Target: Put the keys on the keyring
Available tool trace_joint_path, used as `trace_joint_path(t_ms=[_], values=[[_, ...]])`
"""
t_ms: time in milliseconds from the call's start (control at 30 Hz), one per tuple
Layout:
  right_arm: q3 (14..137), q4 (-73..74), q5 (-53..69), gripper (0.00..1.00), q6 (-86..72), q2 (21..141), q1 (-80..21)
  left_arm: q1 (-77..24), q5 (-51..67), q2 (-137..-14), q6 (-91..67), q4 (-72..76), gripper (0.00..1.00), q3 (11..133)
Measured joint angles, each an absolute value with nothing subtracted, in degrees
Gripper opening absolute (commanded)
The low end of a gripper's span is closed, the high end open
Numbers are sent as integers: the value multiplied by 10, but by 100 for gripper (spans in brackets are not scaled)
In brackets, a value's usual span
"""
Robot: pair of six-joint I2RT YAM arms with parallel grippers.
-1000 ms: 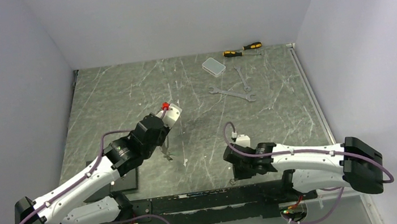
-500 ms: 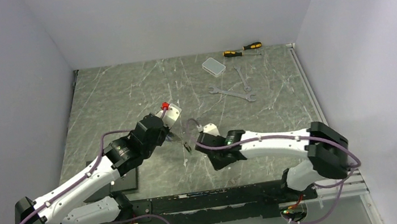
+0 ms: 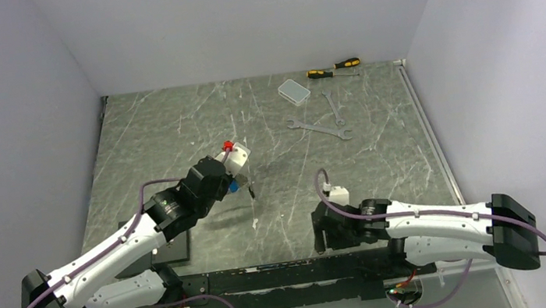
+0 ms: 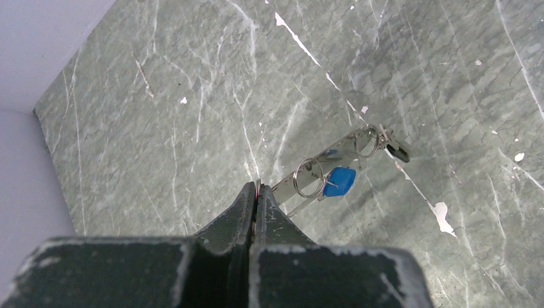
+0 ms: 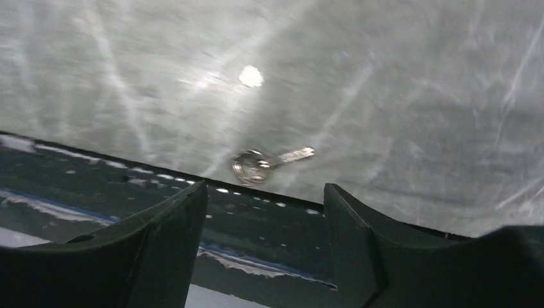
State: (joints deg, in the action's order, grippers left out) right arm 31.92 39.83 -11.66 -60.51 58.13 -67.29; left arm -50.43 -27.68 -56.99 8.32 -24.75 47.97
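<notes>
In the left wrist view my left gripper (image 4: 256, 188) is shut on the thin silver wire of the keyring (image 4: 346, 146), which runs away from its tips above the table. A blue-headed key (image 4: 339, 180) and a black-headed key (image 4: 399, 153) hang on it by small split rings. From above, the left gripper (image 3: 236, 176) holds this bunch mid-table, and the blue key (image 3: 233, 184) shows just under it. My right gripper (image 5: 264, 192) stands open over the table's near edge. A loose silver key (image 5: 269, 162) lies flat just beyond its fingers. From above, the right gripper (image 3: 319, 236) is by the front rail.
Two long wrenches (image 3: 319, 127) lie at the back right with a clear plastic box (image 3: 293, 91) and two yellow-handled screwdrivers (image 3: 334, 68) behind them. A black block (image 3: 170, 249) sits near the left arm's base. The dark front rail (image 5: 96, 186) runs under the right gripper.
The right arm swung in to the left gripper's keyring, then pulled back to the near edge, and its jaws went from shut to open. A blue-headed key now shows at the left gripper.
</notes>
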Motion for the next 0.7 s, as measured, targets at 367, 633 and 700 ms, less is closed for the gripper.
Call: trace_joint_path(t_ms=[367,633,700], values=[[247,323,-82,50,-692,563,-673,-504,-277,-570,83,-248,0,480],[241,263,-72,28,-693,592,-673,-504,-277,-570,83,-248,0,480],[237,262,-74,22,-691,585,-673,-504,-277,-570,83,-248,0,480]])
